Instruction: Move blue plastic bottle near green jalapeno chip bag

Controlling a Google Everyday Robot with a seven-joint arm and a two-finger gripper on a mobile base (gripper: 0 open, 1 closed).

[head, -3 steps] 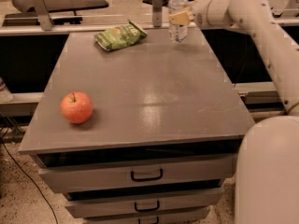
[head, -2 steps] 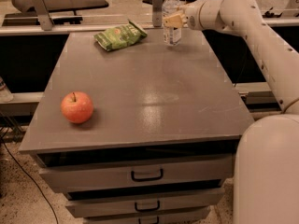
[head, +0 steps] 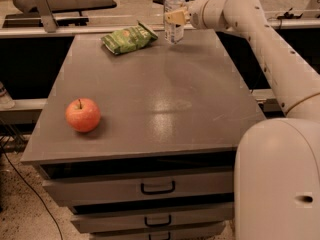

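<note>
The gripper (head: 175,17) is at the bench's (head: 165,94) far edge, its jaws pinching the bottle (head: 173,32). The bag (head: 128,38) lies just left. The apple (head: 82,115) sits well apart.

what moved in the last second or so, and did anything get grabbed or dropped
The end effector, already clamped on the water bottle a second ago, carried it left along the far edge of the table, closer to the green chip bag. Nothing was released. The chip bag and the apple stayed put.

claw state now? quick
Claw: closed on the blue plastic bottle, at the far edge of the table, close to the green jalapeno chip bag.
</note>
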